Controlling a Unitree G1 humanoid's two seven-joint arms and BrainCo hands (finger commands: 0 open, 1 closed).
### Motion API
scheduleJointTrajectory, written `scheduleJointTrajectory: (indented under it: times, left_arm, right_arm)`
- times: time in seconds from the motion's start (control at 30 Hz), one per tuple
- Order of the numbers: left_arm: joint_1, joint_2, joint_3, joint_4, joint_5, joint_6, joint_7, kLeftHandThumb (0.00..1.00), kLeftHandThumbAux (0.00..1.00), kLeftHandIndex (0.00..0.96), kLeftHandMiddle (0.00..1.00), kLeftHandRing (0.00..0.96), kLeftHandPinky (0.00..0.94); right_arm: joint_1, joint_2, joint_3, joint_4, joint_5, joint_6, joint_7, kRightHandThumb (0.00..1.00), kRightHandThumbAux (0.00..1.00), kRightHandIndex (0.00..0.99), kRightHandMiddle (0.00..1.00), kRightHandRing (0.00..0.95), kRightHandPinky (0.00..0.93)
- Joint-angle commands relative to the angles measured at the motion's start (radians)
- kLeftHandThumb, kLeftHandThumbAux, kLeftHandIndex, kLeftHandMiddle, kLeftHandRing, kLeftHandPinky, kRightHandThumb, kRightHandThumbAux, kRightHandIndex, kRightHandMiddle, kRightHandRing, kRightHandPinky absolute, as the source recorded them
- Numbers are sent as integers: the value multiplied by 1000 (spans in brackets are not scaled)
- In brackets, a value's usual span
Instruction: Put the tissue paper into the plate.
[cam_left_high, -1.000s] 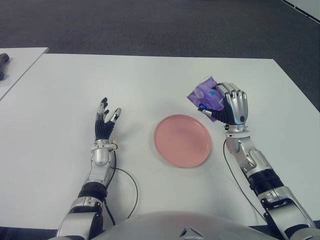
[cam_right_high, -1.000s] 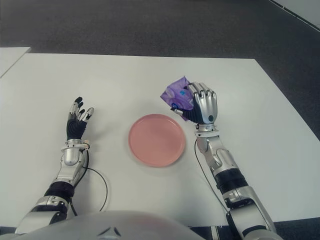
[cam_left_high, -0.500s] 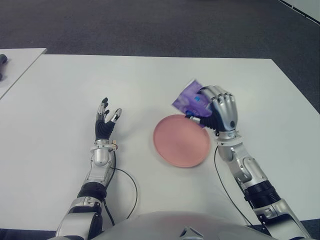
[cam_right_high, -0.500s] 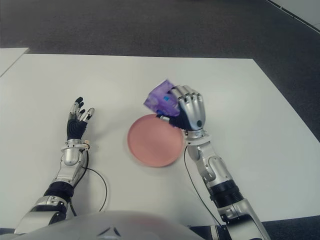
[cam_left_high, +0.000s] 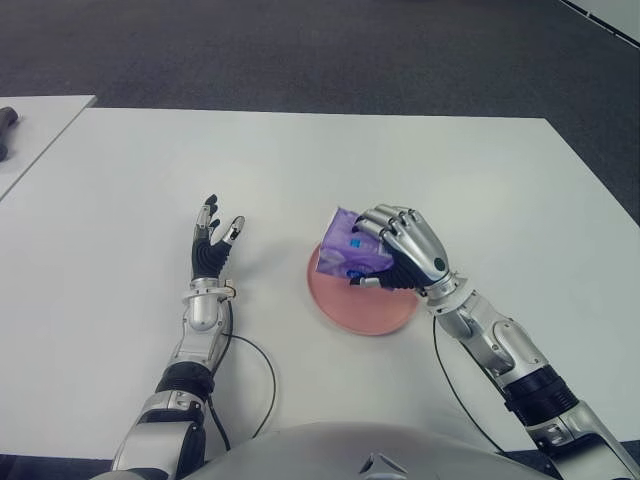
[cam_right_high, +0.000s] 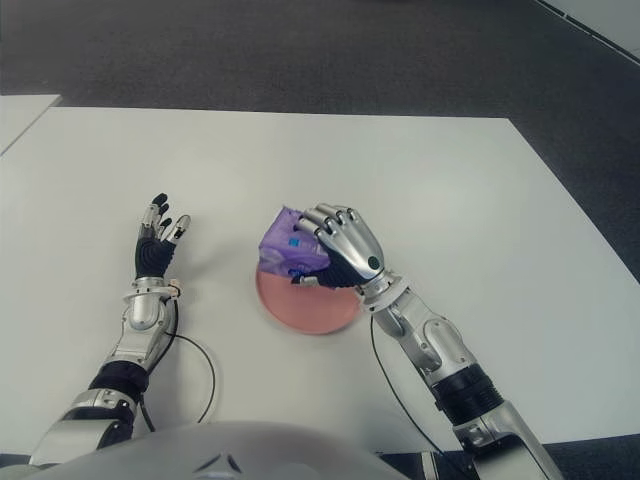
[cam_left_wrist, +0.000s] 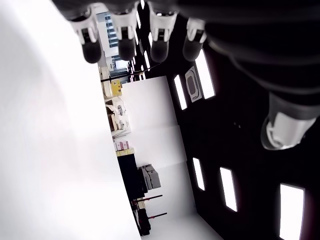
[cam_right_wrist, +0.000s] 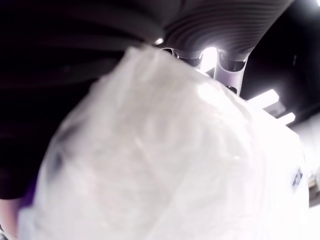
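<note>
Tissue paper (cam_left_high: 352, 253): purple pack, gripped over the plate's left half; whether it touches the plate cannot be told.
Left hand (cam_left_high: 212, 247): idle left of the plate, fingers spread, holding nothing.
Plate (cam_left_high: 375, 312): pink, on the white surface (cam_left_high: 120, 200).
Right hand (cam_left_high: 405, 250): fingers wrapped around the pack.
Change: the pack has travelled from right of the plate to above it, so only lowering and release remain.
Long axis: tilted, far-left to near-right; free end points left.
</note>
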Motion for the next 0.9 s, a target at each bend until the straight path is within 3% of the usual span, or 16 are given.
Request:
scheduleJointTrajectory:
  times: [0.03, 0.33, 0.67, 0.9]
  left_arm:
    - [33, -9, -5, 34, 11, -1, 8, 0, 477, 0, 0, 0, 0]
    - [39, -10, -5, 33, 16, -11, 15, 0, 482, 0, 0, 0, 0]
    - [42, -6, -7, 33, 17, -18, 6, 0, 475, 0, 0, 0, 0]
    - [41, -5, -5, 35, 16, -15, 7, 0, 469, 0, 0, 0, 0]
  right_arm:
    - [2, 3, 17, 11, -3, -22, 52, 952, 659, 384, 503, 526, 771]
    - [-7, -4, 26, 34, -20, -19, 130, 952, 659, 383, 506, 529, 782]
    - [-35, 6, 48, 131, -78, -15, 94, 952, 659, 380, 506, 532, 806]
    - [-46, 15, 46, 156, -68, 9, 125, 952, 659, 378, 505, 533, 809]
